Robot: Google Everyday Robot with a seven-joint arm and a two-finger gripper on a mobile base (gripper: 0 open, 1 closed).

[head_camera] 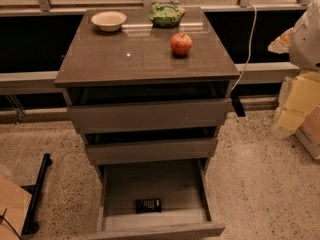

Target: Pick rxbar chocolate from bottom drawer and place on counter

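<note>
No text, brand or number can be read anywhere: the small flat black rectangular wrapper [148, 205], lying in the open lowest grey-brown drawer [150, 184] at the bottom centre of the frame, carries faint pale print too small to make out. The crumpled green snack bag [166, 15] at the back edge of the glossy grey-brown worktop [110, 59], top centre, has mottled markings that cannot be read either. The robot's hand is at the right edge of the frame, and no label on it shows.

Rxbar chocolate [148, 205] in bottom drawer [160, 230]; gripper [306, 34] far right
</note>
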